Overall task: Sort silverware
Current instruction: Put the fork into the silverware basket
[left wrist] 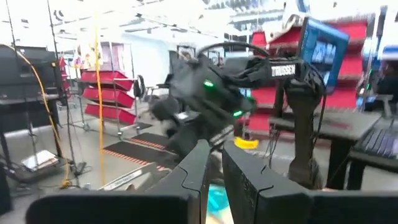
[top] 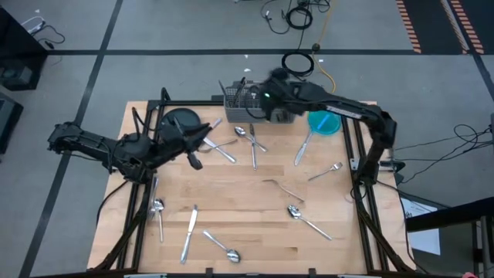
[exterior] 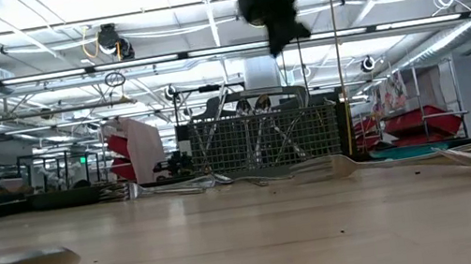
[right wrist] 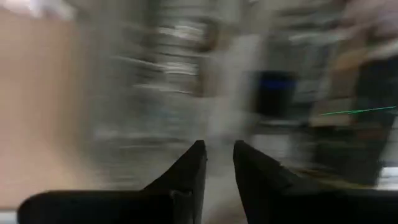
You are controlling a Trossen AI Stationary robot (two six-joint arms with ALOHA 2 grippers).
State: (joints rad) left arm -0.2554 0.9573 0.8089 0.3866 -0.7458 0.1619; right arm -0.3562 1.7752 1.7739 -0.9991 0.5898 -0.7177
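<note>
So I'm hovering my right fingers (top: 275, 95) right above the wire caddy (top: 241, 99) at the far edge of the bench (top: 231, 201), and they're sitting nearly together with just a narrow gap and nothing between them that I can see. My left fingers (top: 202, 140) are held high just beside the dark plate (top: 181, 121), a little way from the caddy, also almost together and not holding anything as far as I can tell.

Progress-wise, I'm honestly not far along. A few handles are poking up out of the caddy, so some pieces are already sorted, I'd guess. But most of the silverware (top: 253, 147) is lying loose on the wood: a spoon and a fork or two right in front of the caddy, a knife (top: 302, 148) next to the blue bowl (top: 324, 122), a fork (top: 325, 171) further out, and another bunch of spoons and knives well away from the caddy, along the near side. Lots left to pick up.
</note>
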